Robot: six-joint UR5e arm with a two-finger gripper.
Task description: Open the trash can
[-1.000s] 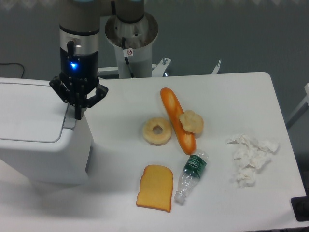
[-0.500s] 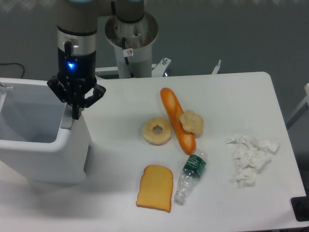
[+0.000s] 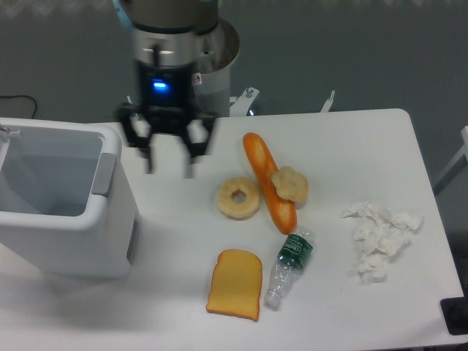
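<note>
1. One white trash can (image 3: 88, 227) sits at the table's (image 3: 365, 146) left edge, its top open and lid seemingly out of sight.
2. Just right of it, the gripper (image 3: 168, 165) hangs above the table, fingers spread, holding nothing.
3. Further right lie a doughnut (image 3: 238, 198) and baguette (image 3: 269, 181).

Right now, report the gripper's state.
Gripper: open, fingers spread, holding nothing, above the table just right of the trash can, whose top is open.

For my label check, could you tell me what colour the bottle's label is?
Dark green, with some pale print, on the bottle in the camera view.
</note>
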